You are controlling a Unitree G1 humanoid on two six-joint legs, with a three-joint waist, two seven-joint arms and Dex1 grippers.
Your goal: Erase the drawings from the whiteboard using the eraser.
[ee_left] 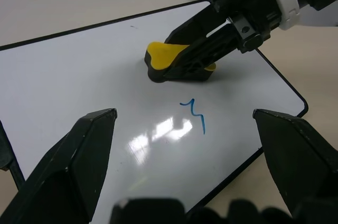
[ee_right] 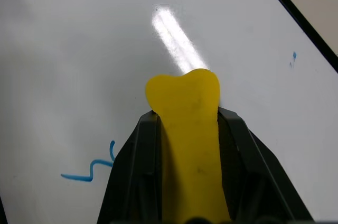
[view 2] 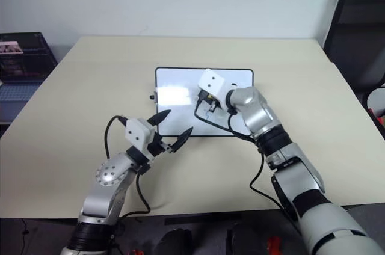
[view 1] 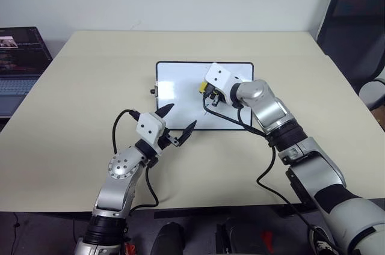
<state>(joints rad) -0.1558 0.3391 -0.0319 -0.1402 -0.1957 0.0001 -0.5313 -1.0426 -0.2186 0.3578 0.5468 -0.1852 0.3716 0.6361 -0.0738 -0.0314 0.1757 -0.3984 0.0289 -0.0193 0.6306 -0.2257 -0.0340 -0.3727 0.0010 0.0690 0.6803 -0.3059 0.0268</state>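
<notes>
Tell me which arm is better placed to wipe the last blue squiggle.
Right. Its gripper already holds the eraser on the whiteboard, beside the squiggle. The left gripper is open and holds nothing.

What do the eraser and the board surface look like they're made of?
Eraser: matte yellow top, probably plastic or foam, on a black base that may be felt; no shine on it. Whiteboard: smooth glossy white surface, mirroring the ceiling light, inside a thin black frame, likely plastic.
</notes>
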